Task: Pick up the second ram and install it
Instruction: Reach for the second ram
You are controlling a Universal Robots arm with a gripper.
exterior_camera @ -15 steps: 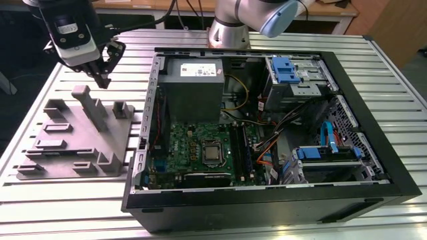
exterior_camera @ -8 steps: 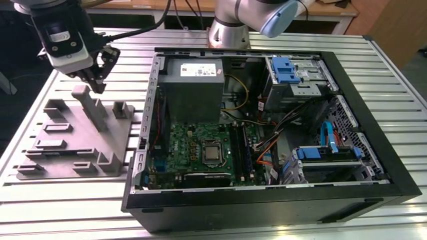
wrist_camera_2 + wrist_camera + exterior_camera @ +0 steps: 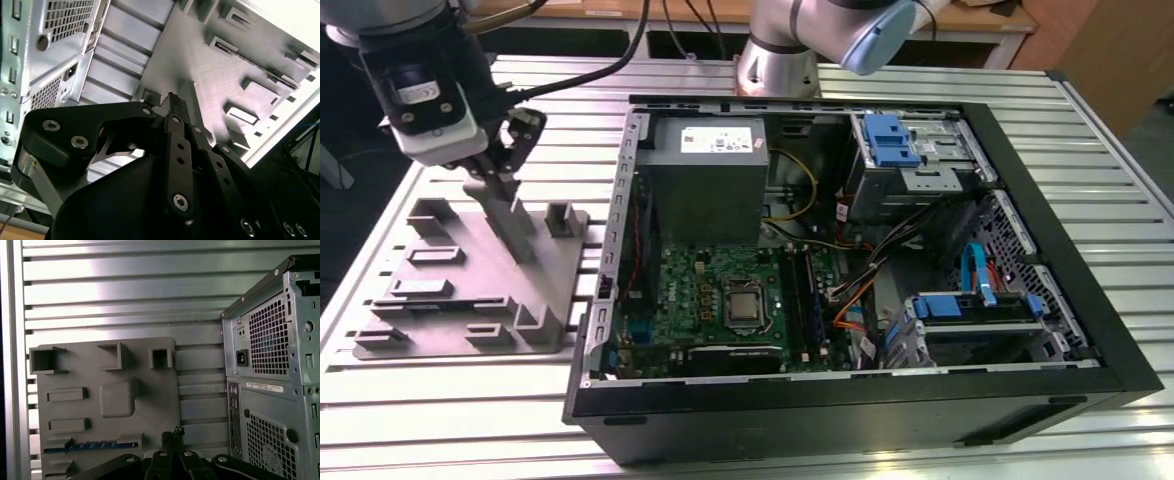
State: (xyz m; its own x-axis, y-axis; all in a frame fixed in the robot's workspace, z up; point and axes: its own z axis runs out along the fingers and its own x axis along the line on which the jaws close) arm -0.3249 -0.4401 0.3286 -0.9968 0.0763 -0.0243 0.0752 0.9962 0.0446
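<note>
One big slatted metal worktop (image 3: 454, 420) carries everything here. The biggest thing on it is the open black computer case (image 3: 854, 405), lying on its side on the exterior view's right, with its rear panel facing the tray. The arm (image 3: 427, 90) hangs over the exterior view's left. Its upper part is cut off at the edge, and there's a small sticker on its wrist block (can't make out the print, sorry).

Under the arm sits the grey moulded holder tray (image 3: 467, 300), just beside the case. Inside the case there's the grey power-supply box (image 3: 707, 190) with a white label on top, also unreadable to me. The green motherboard (image 3: 680, 280) is right next to it. In the first wrist view a white sticker strip (image 3: 265, 387) runs across the case's rear panel, but I can't read that one either.

The second ram (image 3: 90, 445) is lying in a long slot of the tray, dark with a blue-green edge. It's sunk in, so I mostly see that edge. The fingers (image 3: 170, 436) are together with nothing between them, near one end of the ram but not touching it. In the second wrist view their tip sits just by a tall tray block (image 3: 192, 100).
</note>
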